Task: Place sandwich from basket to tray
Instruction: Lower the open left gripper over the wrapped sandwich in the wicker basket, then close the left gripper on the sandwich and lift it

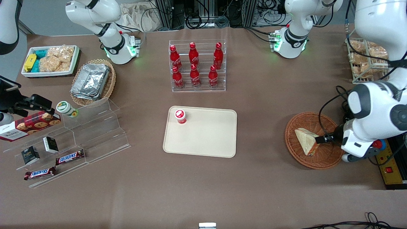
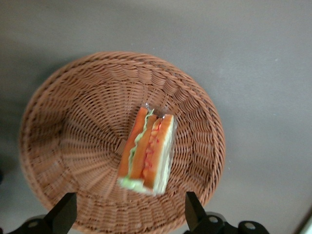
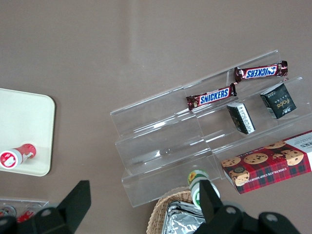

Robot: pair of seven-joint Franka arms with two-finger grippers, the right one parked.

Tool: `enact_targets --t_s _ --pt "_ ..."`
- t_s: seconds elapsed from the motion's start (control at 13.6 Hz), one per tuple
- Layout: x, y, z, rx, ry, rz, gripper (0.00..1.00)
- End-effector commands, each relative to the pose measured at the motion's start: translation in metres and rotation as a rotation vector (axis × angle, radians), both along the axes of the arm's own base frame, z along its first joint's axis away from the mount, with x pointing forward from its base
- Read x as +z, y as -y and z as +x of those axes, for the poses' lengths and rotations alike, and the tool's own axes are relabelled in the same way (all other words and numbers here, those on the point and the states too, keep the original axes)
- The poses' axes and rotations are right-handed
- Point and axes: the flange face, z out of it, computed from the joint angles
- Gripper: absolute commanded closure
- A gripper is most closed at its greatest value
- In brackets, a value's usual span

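The tray [image 1: 203, 140] lies mid-table, well apart from the basket [image 1: 297, 149] at the working arm's end. The sandwich [image 2: 147, 152] lies inside the basket, cut side up. The gripper [image 2: 129, 214] hovers above it, fingers spread wide, holding nothing.
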Motion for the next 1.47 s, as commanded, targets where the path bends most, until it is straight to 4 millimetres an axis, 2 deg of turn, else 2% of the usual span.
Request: enact_targets --t_s 0.0,0.22,0.37,0.44,0.51,0.66,0.81,0.88,1.03,1.39 --pt "-0.031 0.004 0.006 0.021 0.011 -0.007 0.0" --pt "-0.064 0.01 0.007 0.008 -0.002 -0.006 0.0" --pt "-0.072 0.01 0.005 0.01 -0.016 -0.005 0.0" --pt "-0.075 0.01 0.006 0.007 -0.018 -0.005 0.08" --pt "-0.076 0.01 0.006 0.007 -0.019 -0.005 0.21" --pt "-0.077 0.01 0.005 0.009 -0.021 -0.005 0.57" --pt "-0.072 0.01 0.006 0.013 -0.02 -0.005 0.79" --pt "-0.064 0.011 0.007 0.014 -0.014 -0.007 0.85" --pt "-0.018 0.015 0.012 0.019 0.022 -0.015 0.93" --pt "0.129 0.018 0.012 -0.017 0.075 -0.019 0.94"
